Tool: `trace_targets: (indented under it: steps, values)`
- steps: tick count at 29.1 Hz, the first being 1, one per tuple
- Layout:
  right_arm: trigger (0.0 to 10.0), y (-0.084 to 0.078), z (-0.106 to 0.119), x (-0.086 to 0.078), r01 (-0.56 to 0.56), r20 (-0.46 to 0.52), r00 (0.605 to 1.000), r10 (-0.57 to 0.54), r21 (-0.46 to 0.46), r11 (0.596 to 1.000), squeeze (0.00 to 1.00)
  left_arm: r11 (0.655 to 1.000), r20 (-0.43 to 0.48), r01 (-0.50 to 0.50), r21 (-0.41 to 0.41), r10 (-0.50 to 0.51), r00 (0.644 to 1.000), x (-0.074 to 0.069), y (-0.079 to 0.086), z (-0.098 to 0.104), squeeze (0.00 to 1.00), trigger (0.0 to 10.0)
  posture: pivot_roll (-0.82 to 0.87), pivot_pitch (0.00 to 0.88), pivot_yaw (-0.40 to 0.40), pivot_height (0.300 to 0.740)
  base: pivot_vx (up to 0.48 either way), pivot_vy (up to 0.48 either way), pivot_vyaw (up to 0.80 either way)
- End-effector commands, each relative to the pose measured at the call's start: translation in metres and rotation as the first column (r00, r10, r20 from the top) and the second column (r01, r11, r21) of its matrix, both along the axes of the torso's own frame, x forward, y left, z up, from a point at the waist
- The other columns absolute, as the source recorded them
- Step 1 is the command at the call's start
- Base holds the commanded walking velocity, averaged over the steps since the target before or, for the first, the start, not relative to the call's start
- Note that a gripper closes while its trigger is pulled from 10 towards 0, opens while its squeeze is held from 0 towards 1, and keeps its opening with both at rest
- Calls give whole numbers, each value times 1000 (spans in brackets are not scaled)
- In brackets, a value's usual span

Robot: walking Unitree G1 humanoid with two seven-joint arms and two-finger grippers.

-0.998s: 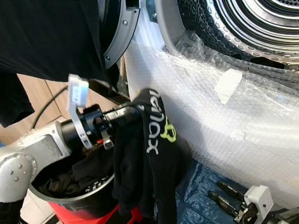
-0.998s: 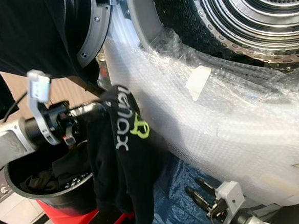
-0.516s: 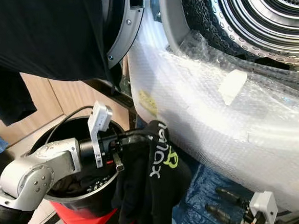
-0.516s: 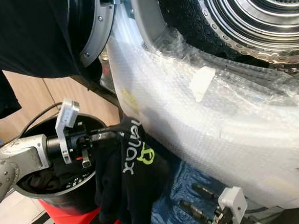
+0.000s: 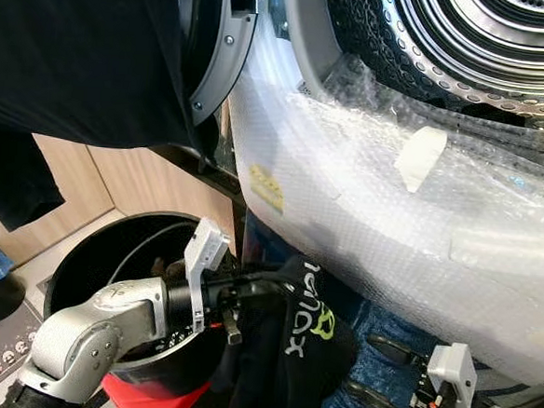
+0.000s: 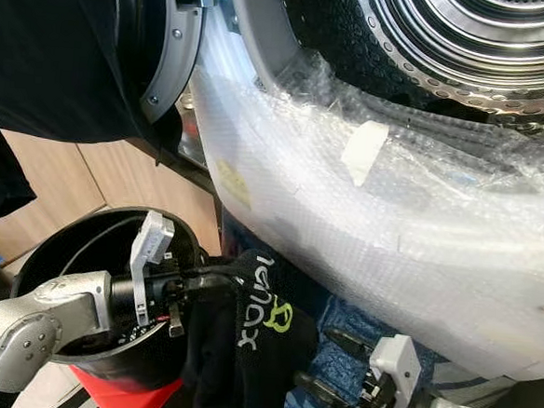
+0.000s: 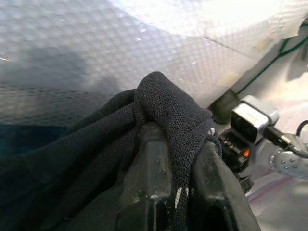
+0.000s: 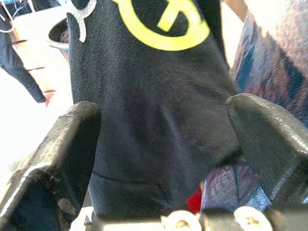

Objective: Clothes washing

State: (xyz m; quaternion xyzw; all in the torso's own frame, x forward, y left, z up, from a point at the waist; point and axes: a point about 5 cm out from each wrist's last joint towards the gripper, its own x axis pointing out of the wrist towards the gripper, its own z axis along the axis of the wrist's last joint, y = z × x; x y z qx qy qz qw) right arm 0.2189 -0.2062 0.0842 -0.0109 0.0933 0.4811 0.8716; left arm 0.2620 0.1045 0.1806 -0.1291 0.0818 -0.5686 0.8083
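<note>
Left eye view: the left gripper point(image 5: 265, 283) sits at abt 7 o'clock in the frame, jaws clamped on a fold of a black garment point(image 5: 299, 355) w/ white lettering and a yellow-green logo. The cloth hangs off the jaws just beside the rim of the black bucket point(image 5: 82, 251), well below the drum opening point(image 5: 479, 41). In the left wrist view the fabric is bunched over and between the fingers point(image 7: 149, 168), so the hold looks firm to me.

Right gripper point(image 5: 382, 370) is moving in low at abt 5 o'clock, jaws wide, w/ the garment hanging right before them in the right wrist view but not pinched.

The washer front is wrapped in bubble wrap point(image 5: 391, 231), and the door point(image 5: 213, 50) stands open at 11 o'clock w/ dark clothing draped over it.

Risks as I see them: the long hanging tail could drag on the wrap or catch on the bucket rim during the lift to the drum; the pinch is on one fold only, so a snag might pull it free. The tail may also drape over the lip instead of going in.
</note>
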Motion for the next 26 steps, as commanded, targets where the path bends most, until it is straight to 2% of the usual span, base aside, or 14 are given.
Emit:
trace_targets:
  steps: [1,6,17,18,19,20,26]
  values:
    - [10000,5,2,-2,-15,-1,1000,15,2,1000,1000,1000,17,23,-1,-23,1000,-3,-2,1,0,0,148,145,77,740,0,0,0]
    - [10000,23,1,-5,-30,-18,999,31,13,999,1000,999,13,41,-12,-40,999,-5,-7,-1,0,0,143,144,78,740,0,0,0]
    - [10000,50,-11,-2,-24,-37,999,26,36,999,1000,998,15,65,-12,-65,998,-7,-10,0,0,0,139,133,81,740,0,0,0]
    - [10000,55,-13,0,-27,-33,999,28,31,999,878,998,16,67,-13,-66,998,-6,-10,-1,0,0,137,125,80,740,0,0,0]
    - [10000,58,-15,1,-29,-33,999,30,23,999,239,998,17,67,-13,-67,998,-6,-10,-1,0,0,138,117,77,740,0,0,0]
    - [10000,61,-16,2,-32,-38,999,33,21,999,0,998,18,68,-13,-67,998,-6,-10,-1,0,0,138,117,77,740,0,0,0]
    - [10000,80,-23,9,-30,-52,998,33,53,998,0,997,19,72,-21,-72,997,-7,-11,0,0,0,151,98,75,740,0,0,0]
